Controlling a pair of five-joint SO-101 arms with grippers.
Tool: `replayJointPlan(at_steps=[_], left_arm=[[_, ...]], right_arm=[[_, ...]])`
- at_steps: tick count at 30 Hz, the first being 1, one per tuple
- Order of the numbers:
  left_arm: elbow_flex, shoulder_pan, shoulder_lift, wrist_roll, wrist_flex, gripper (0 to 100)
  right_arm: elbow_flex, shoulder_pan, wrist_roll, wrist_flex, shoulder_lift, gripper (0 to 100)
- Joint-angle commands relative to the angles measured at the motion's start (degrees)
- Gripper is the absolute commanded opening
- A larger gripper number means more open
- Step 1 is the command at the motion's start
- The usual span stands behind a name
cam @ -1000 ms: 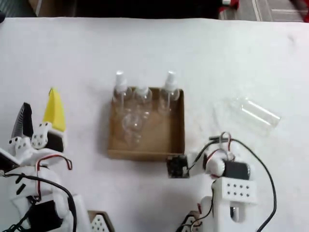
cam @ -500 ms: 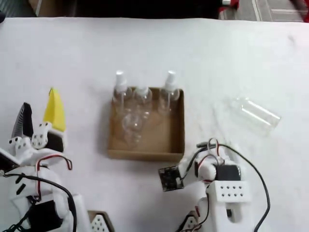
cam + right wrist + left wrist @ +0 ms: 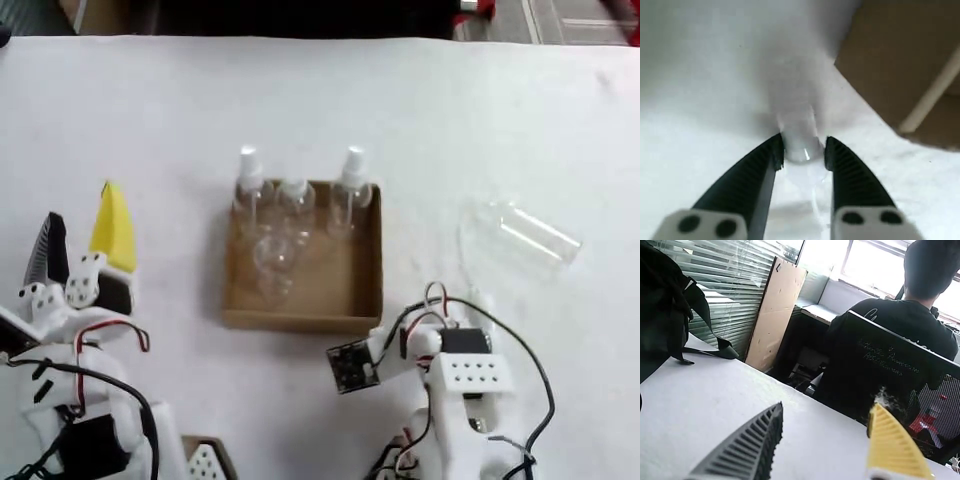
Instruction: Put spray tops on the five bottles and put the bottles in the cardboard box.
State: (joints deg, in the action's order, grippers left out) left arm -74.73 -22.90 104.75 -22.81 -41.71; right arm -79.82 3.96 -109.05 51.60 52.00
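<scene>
The cardboard box (image 3: 370, 262) sits mid-table and appears again beside my right gripper (image 3: 900, 65). Three clear bottles (image 3: 295, 200) with white spray tops stand along its far wall, and another bottle (image 3: 272, 262) lies inside. One bare clear bottle (image 3: 525, 236) lies on the table to the right. My right gripper (image 3: 801, 146) is shut on a small white spray top (image 3: 799, 140) just above the tabletop, near the box's corner. The right arm (image 3: 458, 372) is folded near the front edge. My left gripper (image 3: 80, 205) (image 3: 826, 410) stands open and empty at the left.
White cloth covers the table (image 3: 480, 120). Open room lies left of the box and across the far half. The right arm's cables (image 3: 535, 370) loop beside it.
The right arm has drawn back toward the front edge and its wrist has swung left. The left arm, box and bottles have not moved.
</scene>
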Motion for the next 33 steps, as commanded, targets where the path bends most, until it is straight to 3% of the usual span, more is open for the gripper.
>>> replayJointPlan(at_steps=[1,7,13,23,26,33], left_arm=[[0.18,0.75,-0.04,-0.35,1.49,26],[0.18,0.75,-0.04,-0.35,1.49,26],[0.18,0.75,-0.04,-0.35,1.49,26],[0.7,0.4,0.04,-0.44,1.49,26],[0.7,0.4,0.04,-0.62,1.05,26],[8.7,0.84,0.04,-0.44,-10.2,26]], right_arm=[[0.09,-0.48,-0.35,-0.4,-1.01,3.9],[5.1,-2.42,-0.35,1.98,0.57,1.7],[18.9,-3.03,0.97,17.8,8.84,1.7],[35.52,5.76,34.73,20.44,22.2,1.6],[42.02,5.76,50.2,16.13,22.02,1.6],[61.8,5.67,81.23,16.22,12.09,1.5]])
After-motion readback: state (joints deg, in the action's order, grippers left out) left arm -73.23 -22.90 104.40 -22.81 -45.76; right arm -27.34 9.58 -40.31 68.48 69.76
